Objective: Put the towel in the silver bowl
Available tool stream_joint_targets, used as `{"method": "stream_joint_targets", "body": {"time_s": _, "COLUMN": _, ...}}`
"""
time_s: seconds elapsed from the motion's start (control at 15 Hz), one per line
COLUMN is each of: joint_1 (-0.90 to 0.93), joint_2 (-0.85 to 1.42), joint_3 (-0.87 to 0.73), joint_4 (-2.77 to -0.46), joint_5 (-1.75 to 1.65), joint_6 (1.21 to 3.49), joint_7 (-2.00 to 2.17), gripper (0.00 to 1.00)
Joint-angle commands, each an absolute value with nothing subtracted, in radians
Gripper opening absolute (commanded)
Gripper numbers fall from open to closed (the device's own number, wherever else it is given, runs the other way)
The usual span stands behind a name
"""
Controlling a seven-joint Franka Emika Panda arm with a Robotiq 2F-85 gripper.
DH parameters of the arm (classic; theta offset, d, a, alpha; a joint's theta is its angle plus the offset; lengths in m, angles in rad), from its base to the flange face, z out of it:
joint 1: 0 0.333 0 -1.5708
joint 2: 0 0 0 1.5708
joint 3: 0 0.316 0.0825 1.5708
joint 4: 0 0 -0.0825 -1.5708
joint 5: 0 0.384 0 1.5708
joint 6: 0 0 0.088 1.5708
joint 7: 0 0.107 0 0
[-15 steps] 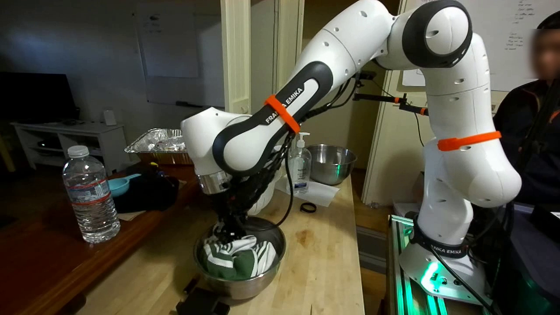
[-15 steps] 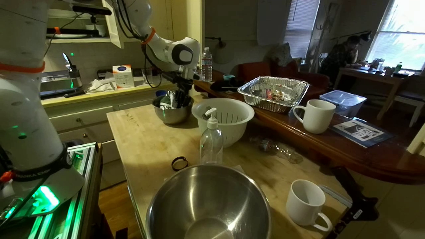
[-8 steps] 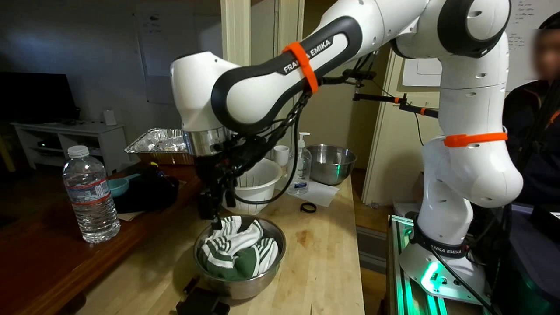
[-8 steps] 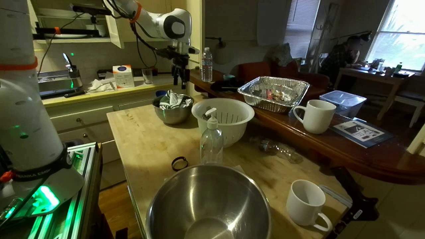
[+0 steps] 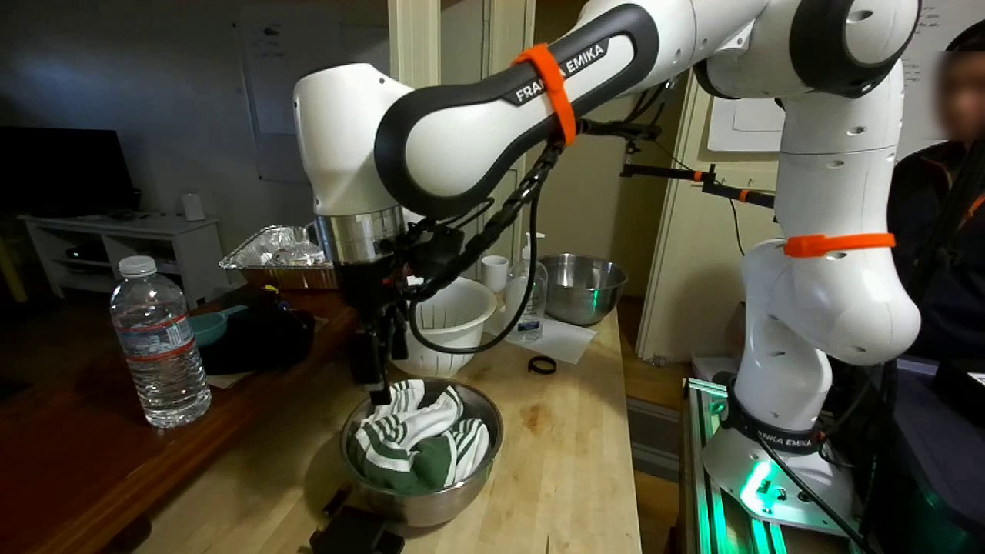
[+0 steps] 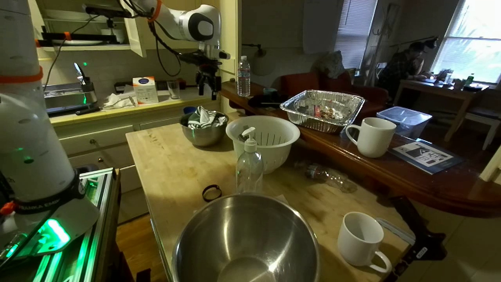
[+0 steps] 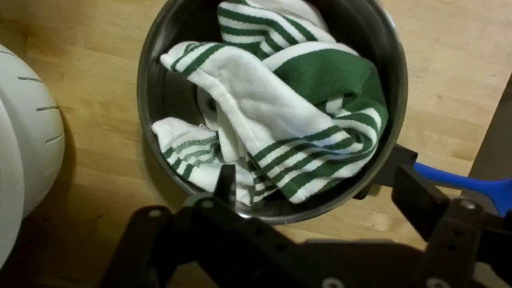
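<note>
Hanging wide apart low in the wrist view, the fingers (image 7: 227, 184) are released, only air between them, clear of the towel (image 7: 248, 92), which lies crumpled in the bowl (image 7: 154, 92) at upper centre; the bowl is cut off by the top edge, the colander (image 7: 36, 136) by the left, a blue handle (image 7: 456, 175) by the right; the surface (image 5: 554, 462) is pale wood; upper left in an exterior view the wall (image 5: 185, 77) is dim, while a window (image 6: 469, 47) glares upper right in an exterior view.

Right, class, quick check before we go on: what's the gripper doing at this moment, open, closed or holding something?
Gripper: open, holding nothing; the towel lies in the silver bowl.
</note>
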State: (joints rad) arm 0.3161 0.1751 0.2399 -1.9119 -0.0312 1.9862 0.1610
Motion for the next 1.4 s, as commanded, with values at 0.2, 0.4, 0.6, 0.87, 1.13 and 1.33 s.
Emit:
{"method": "stream_joint_targets", "body": {"time_s": 0.2, "joint_1": 0.309, "joint_2": 0.221, "joint_3": 0.260, "joint_4": -1.911, "joint_5": 0.003, "joint_6": 1.977, "joint_7": 0.050, "gripper": 1.00}}
{"method": "stream_joint_targets", "body": {"time_s": 0.4, "joint_1": 0.311, "joint_2": 0.258, "joint_3": 0.251, "joint_4": -1.916, "joint_5": -0.015, "joint_6": 1.975, "joint_7": 0.082, "gripper": 1.00}}
{"method": "stream_joint_targets", "body": {"time_s": 0.6, "joint_1": 0.313, "joint_2": 0.258, "joint_3": 0.250, "joint_4": -1.915, "joint_5": -0.018, "joint_6": 1.982, "joint_7": 0.085, "gripper": 1.00}}
{"method": "stream_joint_targets", "body": {"time_s": 0.87, "joint_1": 0.316, "joint_2": 0.293, "joint_3": 0.244, "joint_4": -1.892, "joint_5": -0.032, "joint_6": 1.950, "joint_7": 0.097, "gripper": 1.00}}
{"method": "stream_joint_targets", "body": {"time_s": 1.13, "joint_1": 0.319, "joint_2": 0.380, "joint_3": 0.241, "joint_4": -1.870, "joint_5": -0.035, "joint_6": 1.979, "joint_7": 0.090, "gripper": 1.00}}
{"method": "stream_joint_targets", "body": {"time_s": 1.33, "joint_1": 0.337, "joint_2": 0.456, "joint_3": 0.230, "joint_4": -1.838, "joint_5": -0.072, "joint_6": 1.991, "joint_7": 0.114, "gripper": 1.00}}
